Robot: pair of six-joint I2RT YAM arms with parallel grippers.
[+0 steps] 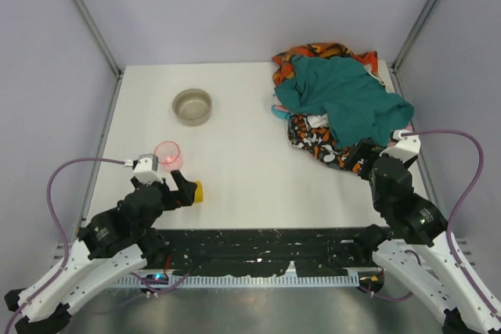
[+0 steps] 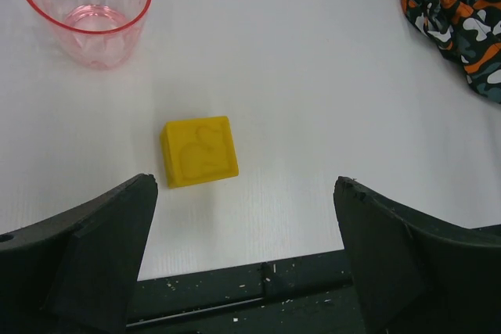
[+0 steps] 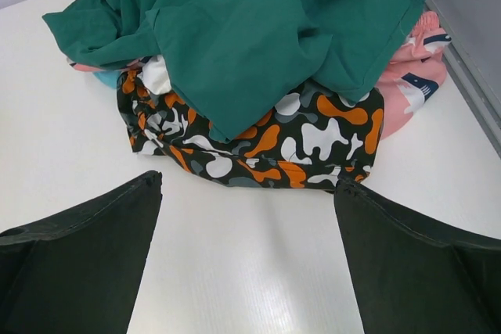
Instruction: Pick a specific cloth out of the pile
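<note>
The pile (image 1: 337, 107) lies at the table's back right. A dark teal cloth (image 1: 344, 91) covers its top, also in the right wrist view (image 3: 258, 29). Under it is black cloth with orange and white blotches (image 3: 297, 138). Of the turquoise-blue cloth only a small sliver shows at the pile's left edge (image 1: 279, 109), under the teal cloth (image 3: 106, 78); the rest is hidden. My right gripper (image 1: 368, 154) (image 3: 246, 193) is open and empty, just before the pile's near edge. My left gripper (image 1: 176, 192) (image 2: 244, 193) is open and empty, far left of the pile.
A yellow block (image 2: 200, 150) lies just ahead of my left gripper, a pink clear cup (image 2: 86, 5) beyond it. A grey bowl (image 1: 192, 106) stands at the back left. A pink printed cloth (image 3: 411, 76) pokes out at the pile's right, by the enclosure wall.
</note>
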